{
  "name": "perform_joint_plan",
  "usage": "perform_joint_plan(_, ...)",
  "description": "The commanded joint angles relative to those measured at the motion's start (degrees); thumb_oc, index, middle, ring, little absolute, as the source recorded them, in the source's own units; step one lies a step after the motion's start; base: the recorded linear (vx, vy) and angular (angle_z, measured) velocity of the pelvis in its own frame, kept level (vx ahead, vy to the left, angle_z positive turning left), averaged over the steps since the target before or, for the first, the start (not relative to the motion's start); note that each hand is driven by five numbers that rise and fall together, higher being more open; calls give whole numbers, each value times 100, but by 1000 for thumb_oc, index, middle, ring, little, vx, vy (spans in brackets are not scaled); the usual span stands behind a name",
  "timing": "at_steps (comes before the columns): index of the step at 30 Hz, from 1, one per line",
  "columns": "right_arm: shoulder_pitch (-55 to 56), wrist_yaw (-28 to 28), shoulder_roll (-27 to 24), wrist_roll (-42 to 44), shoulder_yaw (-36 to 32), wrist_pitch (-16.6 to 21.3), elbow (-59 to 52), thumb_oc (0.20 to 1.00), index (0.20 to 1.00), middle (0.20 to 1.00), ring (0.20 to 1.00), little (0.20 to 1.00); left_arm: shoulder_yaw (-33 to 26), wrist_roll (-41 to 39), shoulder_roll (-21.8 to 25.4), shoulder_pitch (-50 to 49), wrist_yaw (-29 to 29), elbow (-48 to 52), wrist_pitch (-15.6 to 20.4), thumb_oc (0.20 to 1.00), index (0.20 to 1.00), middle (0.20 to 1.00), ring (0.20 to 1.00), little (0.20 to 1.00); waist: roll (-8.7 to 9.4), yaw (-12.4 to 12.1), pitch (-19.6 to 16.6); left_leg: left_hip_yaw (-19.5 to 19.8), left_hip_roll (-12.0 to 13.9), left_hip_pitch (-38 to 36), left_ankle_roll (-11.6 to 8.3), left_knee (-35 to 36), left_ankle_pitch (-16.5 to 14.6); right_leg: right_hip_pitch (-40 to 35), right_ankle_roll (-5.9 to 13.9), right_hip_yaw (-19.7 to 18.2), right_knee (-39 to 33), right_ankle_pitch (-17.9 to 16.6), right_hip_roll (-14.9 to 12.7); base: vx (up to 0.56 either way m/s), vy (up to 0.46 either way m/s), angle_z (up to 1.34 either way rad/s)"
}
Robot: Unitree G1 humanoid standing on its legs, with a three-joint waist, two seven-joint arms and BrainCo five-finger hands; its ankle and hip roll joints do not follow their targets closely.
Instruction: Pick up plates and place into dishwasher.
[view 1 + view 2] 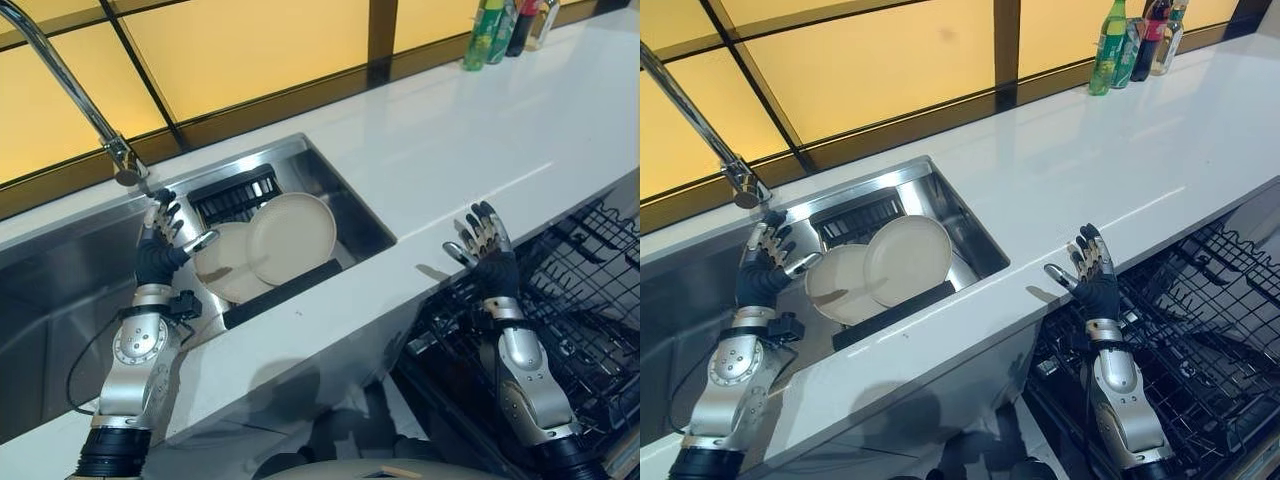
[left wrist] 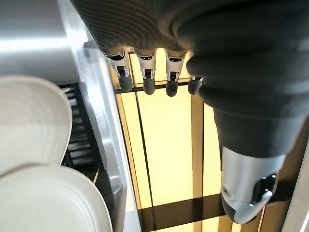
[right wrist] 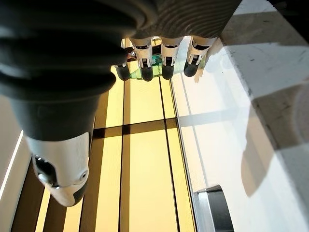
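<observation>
White counter (image 1: 480, 140) runs across, yellow panelled wall (image 1: 250, 50) with dark strips along its back edge. Steel sink (image 1: 340, 200) sunk into the counter's left part, tall tap (image 1: 70, 90) arching over its back rim. In the sink: two cream plates (image 1: 292, 238), one leaning over the other, resting on a black ribbed rack (image 1: 235, 195) with a dark bar across the front; the rear plate (image 1: 225, 262) sits lower and to the left, partly covered. Both plates in the sink, none in the dishwasher. Black wire dishwasher rack (image 1: 590, 300) pulled out below the counter's front edge at right, nothing seen in it. Bottles (image 1: 500, 30) grouped at the counter's far right back corner, green ones and a dark one.

Left robot hand (image 1: 165, 240) over the sink's left side, just beside the lower plate's rim, fingers straight and spread, holding nothing; whether the thumb touches the plate, can't tell. Right robot hand (image 1: 485, 245) raised at the counter's front edge above the dishwasher rack, fingers extended, released, empty.
</observation>
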State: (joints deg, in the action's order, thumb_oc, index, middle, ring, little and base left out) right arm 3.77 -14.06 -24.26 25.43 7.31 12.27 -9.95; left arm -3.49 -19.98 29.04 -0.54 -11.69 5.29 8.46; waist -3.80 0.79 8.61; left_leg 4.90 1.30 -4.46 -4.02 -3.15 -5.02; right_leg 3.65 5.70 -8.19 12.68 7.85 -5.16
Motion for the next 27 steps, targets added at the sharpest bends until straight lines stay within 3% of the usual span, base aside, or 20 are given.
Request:
perform_joint_plan(1, 136, -68, -124, 200, 31, 66, -71, 1000, 1000, 1000, 1000, 1000, -124, 426, 551, 500, -199, 110, 422, 1000, 1000, 1000, 1000, 1000, 106, 110, 36, 97, -482, 822, 240, -139, 411, -308, -85, 392, -609, -320, 65, 56, 93, -7)
perform_joint_plan(8, -188, -238, -324, 125, 145, -74, -2, 1000, 1000, 1000, 1000, 1000, 116, 912, 929, 1065, -438, -358, -108, 1000, 1000, 1000, 1000, 1000, -82, 224, 237, -11, -637, 1038, 312, -351, 323, -3, 10, 218, -463, -342, -43, 41, 115, -8)
perform_joint_plan(15, -414, -283, -542, 80, 215, -142, 11, 1000, 1000, 1000, 1000, 1000, 346, 856, 1210, 1573, -690, -1182, -121, 1000, 1000, 1000, 1000, 1000, -174, 348, 521, -138, -714, 1336, 347, -627, 265, 328, 54, 85, -286, -364, -111, 7, 100, -9)
perform_joint_plan(19, -708, -391, -635, 47, 304, -83, 80, 1000, 1000, 1000, 1000, 1000, 537, 811, 1290, 1943, -820, -1593, -20, 1000, 1000, 1000, 1000, 1000, -158, 408, 807, -239, -741, 1707, 359, -907, 239, 726, 54, -16, -82, -409, -110, -75, 66, -13)
perform_joint_plan(27, -1176, -526, -593, -143, 402, -104, 121, 1000, 1000, 1000, 1000, 1000, 795, 741, 1494, 2583, -933, -1935, -177, 1000, 1000, 1000, 1000, 1000, -108, 510, 1358, -470, -692, 2248, 413, -1220, 178, 1289, 57, -193, 34, -605, -147, -77, 56, -16)
